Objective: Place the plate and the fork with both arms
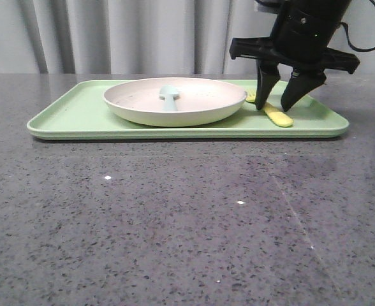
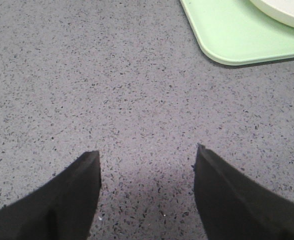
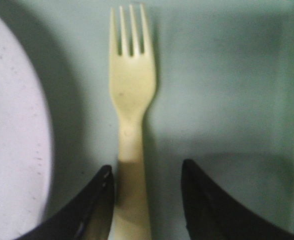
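The cream plate [image 1: 175, 102] rests on the light-green tray [image 1: 79, 121] with a pale blue spoon [image 1: 169, 97] lying in it. To its right the yellow fork [image 1: 278, 115] lies flat on the tray. My right gripper [image 1: 279, 106] is open and straddles the fork's handle, its fingertips down near the tray. In the right wrist view the fork [image 3: 131, 125] runs between the fingers, closer to one fingertip [image 3: 106, 175], with the plate [image 3: 12, 135] beside it. My left gripper [image 2: 147, 152] is open over bare countertop, nothing between its fingers; the tray's corner [image 2: 227, 40] lies beyond it.
The grey speckled countertop [image 1: 187, 217] stretches in front of the tray. Grey curtains [image 1: 111, 32] hang behind the table. The plate's rim [image 2: 282, 10] shows at the edge of the left wrist view.
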### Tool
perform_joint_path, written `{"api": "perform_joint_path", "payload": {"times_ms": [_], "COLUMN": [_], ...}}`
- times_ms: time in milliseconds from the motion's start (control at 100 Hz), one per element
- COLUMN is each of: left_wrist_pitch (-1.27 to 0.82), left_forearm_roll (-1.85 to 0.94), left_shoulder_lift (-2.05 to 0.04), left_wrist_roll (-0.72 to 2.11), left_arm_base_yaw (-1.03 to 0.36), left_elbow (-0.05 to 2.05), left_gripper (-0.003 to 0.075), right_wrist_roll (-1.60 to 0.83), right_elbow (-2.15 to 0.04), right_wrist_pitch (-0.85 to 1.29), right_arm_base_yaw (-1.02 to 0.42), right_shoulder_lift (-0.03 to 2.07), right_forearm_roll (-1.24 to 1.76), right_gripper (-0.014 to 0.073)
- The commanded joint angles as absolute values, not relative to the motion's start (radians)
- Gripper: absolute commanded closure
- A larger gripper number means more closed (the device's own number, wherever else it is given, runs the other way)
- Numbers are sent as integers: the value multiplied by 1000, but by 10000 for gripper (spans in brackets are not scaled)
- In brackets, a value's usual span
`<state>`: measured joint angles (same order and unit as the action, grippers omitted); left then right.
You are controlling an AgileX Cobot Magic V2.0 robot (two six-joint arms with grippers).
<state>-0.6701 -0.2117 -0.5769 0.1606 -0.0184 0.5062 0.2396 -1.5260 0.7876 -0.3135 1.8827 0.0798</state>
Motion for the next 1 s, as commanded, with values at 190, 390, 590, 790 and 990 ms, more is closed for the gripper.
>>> {"api": "perform_joint_path", "payload": {"times_ms": [190, 390, 590, 790, 990], "left_wrist_pitch": [-604, -604, -604, -604, -604], "left_forearm_roll": [-227, -227, -227, -227, -227], "left_shoulder_lift": [-579, -579, -579, -579, -579], "left_wrist_roll": [152, 152, 152, 152, 152], "left_arm_base_yaw": [-18, -18, -18, -18, -18], "left_elbow": [532, 532, 532, 532, 532], "left_gripper": [311, 311, 311, 311, 311], "right_wrist_roll": [235, 226, 226, 226, 226], "right_elbow": [-1546, -1546, -1542, -1467, -1246], "right_wrist_pitch": [813, 810, 846, 877, 819], "right_arm_base_yaw": [-305, -305, -305, -305, -305], "right_shoulder_lift": [1690, 1541, 1405, 1276, 1098], "right_forearm_roll": [-10, -46, -144, -237, -252], "right_gripper": [250, 250, 250, 250, 250]}}
